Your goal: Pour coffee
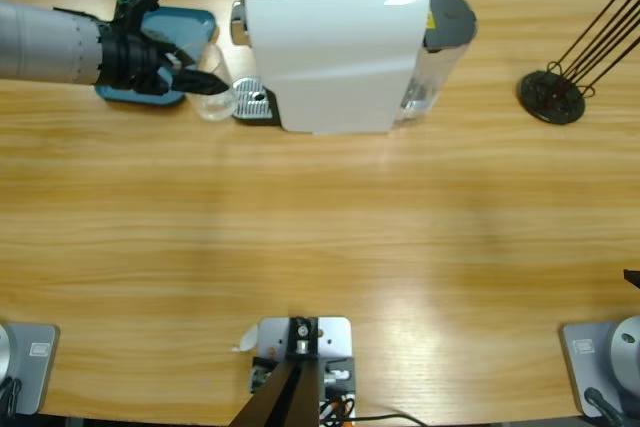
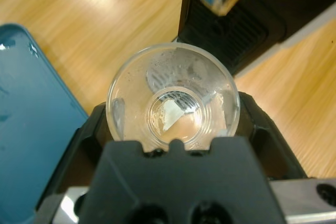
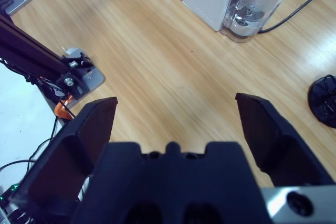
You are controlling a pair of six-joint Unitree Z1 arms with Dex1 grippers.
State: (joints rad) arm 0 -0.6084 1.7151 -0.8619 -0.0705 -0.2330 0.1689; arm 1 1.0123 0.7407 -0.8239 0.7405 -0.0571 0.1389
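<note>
We are carrying a clear cup in the left tool, jaws closed around it, beside the white coffee machine and its drip grille. No coffee is visible. Next: seating the cup under the spout. The right tool is gaping, empty.

No readable text, brand or number anywhere. The coffee machine has a small yellow sticker on its side by the grey lid, but its print is too small to make out. The rig plates show white tags, also illegible.
</note>
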